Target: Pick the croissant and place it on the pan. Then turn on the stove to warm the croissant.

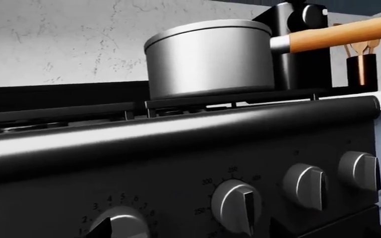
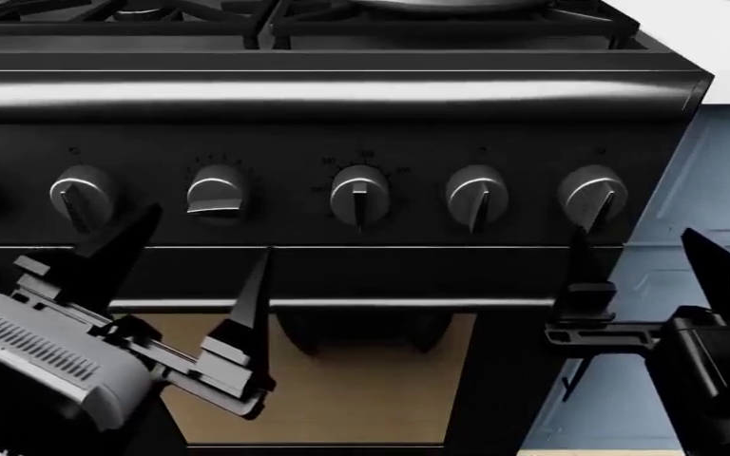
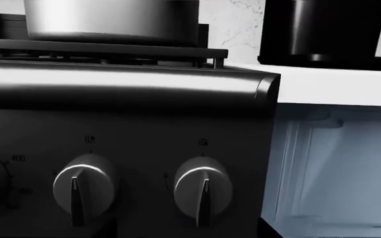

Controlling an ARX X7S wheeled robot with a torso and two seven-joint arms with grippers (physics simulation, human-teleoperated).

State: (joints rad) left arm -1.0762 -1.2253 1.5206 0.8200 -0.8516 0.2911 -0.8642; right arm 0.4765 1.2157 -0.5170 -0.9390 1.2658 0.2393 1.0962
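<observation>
Pan (image 1: 210, 57) on stove (image 2: 339, 123) front grate; coffee machine (image 1: 303, 44) and utensil holder (image 1: 361, 69) just behind, at 2 o'clock. Left gripper (image 2: 194, 275) fingers apart, below knob (image 2: 218, 193) turned sideways. Right gripper (image 2: 644, 271) fingers apart, at 4 o'clock, before blue cabinet (image 2: 720, 190). Croissant hidden; pan interior not visible.

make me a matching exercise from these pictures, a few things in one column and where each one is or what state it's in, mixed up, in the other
Things:
1. pan
2. left gripper
3. third knob from the left
4. coffee machine

Places or states:
A. pointer turned sideways, unlike its neighbours
B. on the stove's grate, wooden handle sticking out
C. on the counter behind the pan
D. jaws open, in front of the oven door, below the knobs

Pairs: 1-B, 2-D, 3-A, 4-C
</observation>
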